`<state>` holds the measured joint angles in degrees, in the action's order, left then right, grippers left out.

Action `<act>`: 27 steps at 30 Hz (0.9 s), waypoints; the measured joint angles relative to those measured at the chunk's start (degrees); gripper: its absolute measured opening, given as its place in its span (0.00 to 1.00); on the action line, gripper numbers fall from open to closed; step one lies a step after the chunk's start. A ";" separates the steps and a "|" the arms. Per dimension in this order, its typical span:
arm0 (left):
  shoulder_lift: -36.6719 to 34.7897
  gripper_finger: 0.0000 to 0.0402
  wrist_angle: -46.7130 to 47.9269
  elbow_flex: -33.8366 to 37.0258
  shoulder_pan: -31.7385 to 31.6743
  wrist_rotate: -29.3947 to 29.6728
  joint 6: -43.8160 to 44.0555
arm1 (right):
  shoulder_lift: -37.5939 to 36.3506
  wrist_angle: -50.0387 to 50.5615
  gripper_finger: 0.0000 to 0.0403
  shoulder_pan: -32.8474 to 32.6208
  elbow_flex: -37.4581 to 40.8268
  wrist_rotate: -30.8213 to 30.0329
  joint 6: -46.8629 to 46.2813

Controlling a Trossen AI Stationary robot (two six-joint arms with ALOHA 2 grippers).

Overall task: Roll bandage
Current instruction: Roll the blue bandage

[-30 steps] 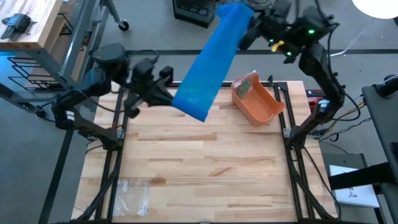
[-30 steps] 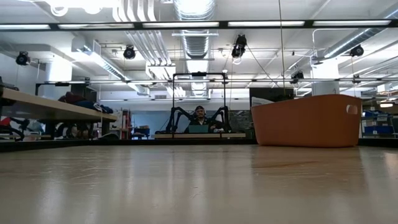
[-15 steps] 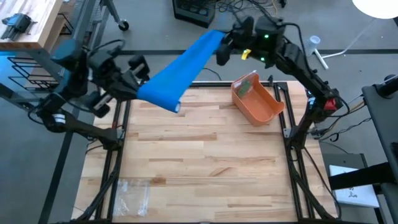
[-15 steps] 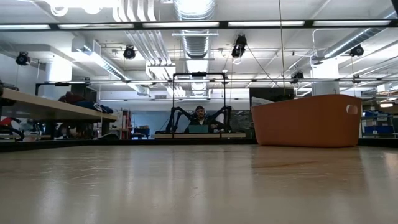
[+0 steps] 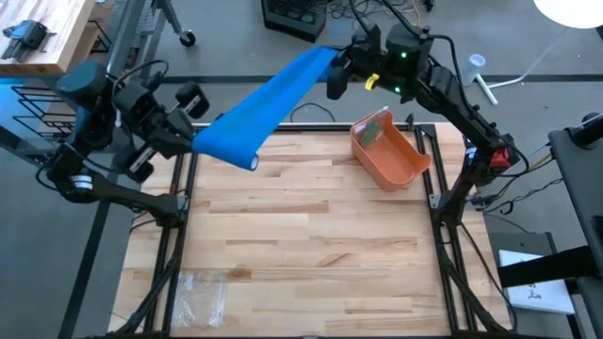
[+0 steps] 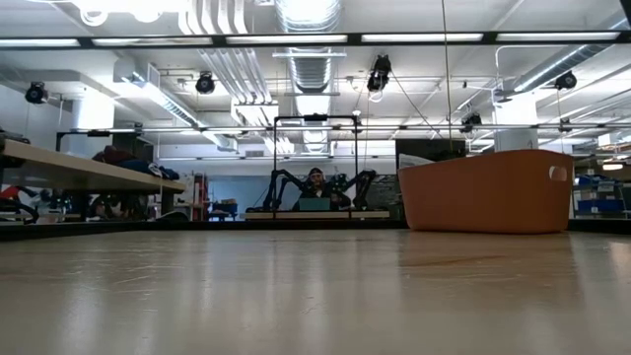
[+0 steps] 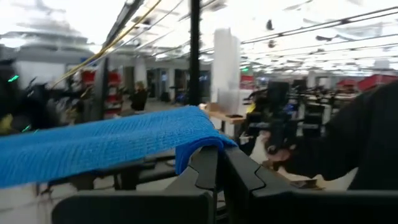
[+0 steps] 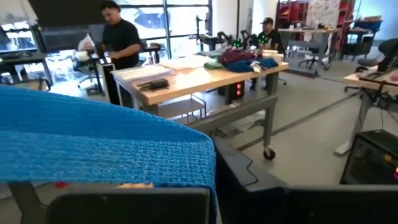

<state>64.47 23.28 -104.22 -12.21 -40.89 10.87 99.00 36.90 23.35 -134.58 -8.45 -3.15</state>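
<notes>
The left gripper (image 5: pixel 193 141) and right gripper (image 5: pixel 337 71) each clamp one end of the blue bandage (image 5: pixel 264 102) (stretched taut above the table's (image 5: pixel 311 245) 11 o'clock corner). The orange bin (image 5: pixel 391 155) sits at 1 o'clock.

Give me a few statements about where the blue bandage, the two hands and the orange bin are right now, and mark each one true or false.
1. The blue bandage is stretched in the air between the two hands. True.
2. The left hand is open and empty. False: it is shut on one end of the bandage, seen up close in the left wrist view.
3. The orange bin sits at the table's far right corner. True.
4. The bandage lies flat on the wooden table. False: it hangs above the table's far left edge.
5. The right hand grips the bin's rim. False: it is shut on the bandage's other end, beyond the table's far edge.
</notes>
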 joint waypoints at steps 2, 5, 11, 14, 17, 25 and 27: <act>0.40 0.00 -2.44 0.00 0.04 -2.04 0.27 | 0.21 0.91 0.00 0.02 0.00 0.09 -0.06; 1.90 0.00 -7.60 0.00 0.62 -5.63 1.65 | 1.39 1.79 0.00 0.00 0.19 2.97 -2.34; 6.45 0.00 -19.46 0.00 2.10 -8.64 7.01 | 6.78 3.75 0.00 -1.24 0.54 11.95 -7.69; 7.30 0.00 -22.19 0.02 2.03 -6.13 8.44 | 8.73 3.56 0.00 -3.55 0.60 12.87 -7.14; 6.28 0.00 -21.97 0.01 0.74 -1.86 7.70 | 9.43 3.34 0.00 -6.35 0.61 13.04 -5.72; 2.30 0.00 -18.37 -0.01 -5.56 2.55 5.73 | 9.51 3.72 0.00 -10.02 0.61 12.96 -5.57; 1.73 0.00 -17.69 -0.02 -6.75 5.29 4.68 | 9.51 3.75 0.00 -10.58 0.61 12.94 -5.89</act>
<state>66.19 5.59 -104.24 -18.95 -35.60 15.54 108.51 40.66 12.77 -133.97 4.49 -9.04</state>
